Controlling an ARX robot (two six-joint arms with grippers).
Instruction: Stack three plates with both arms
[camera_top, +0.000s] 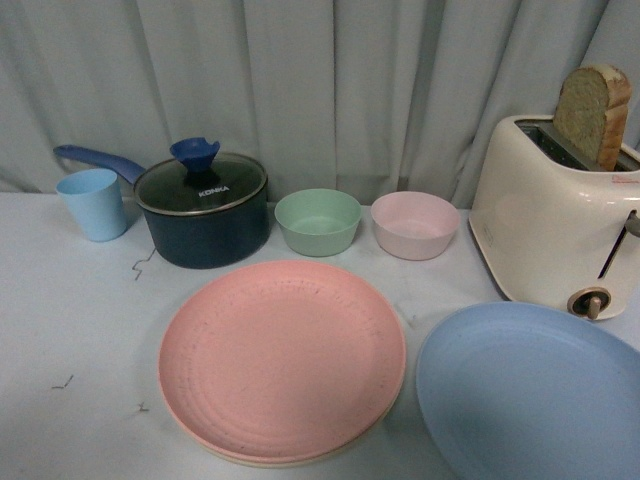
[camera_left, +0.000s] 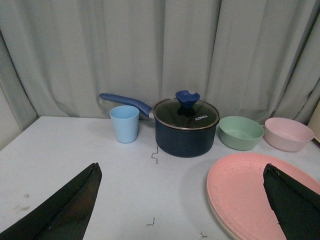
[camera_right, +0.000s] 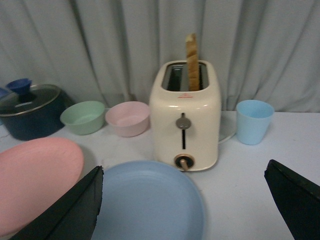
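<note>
On table (camera_top: 70, 300): pink plate (camera_top: 282, 358) atop cream plate (camera_top: 262, 463); blue plate (camera_top: 530, 395) apart.

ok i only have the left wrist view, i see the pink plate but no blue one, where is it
Observer: The blue plate lies on the table to the right of the pink plate, in front of a toaster. It seems just apart from the pink one.
Operator: is the right gripper holding it
Observer: No. The right gripper is open and holds nothing; the blue plate lies ahead of it.
Operator: anything on that plate
Observer: The part that shows is bare.
</note>
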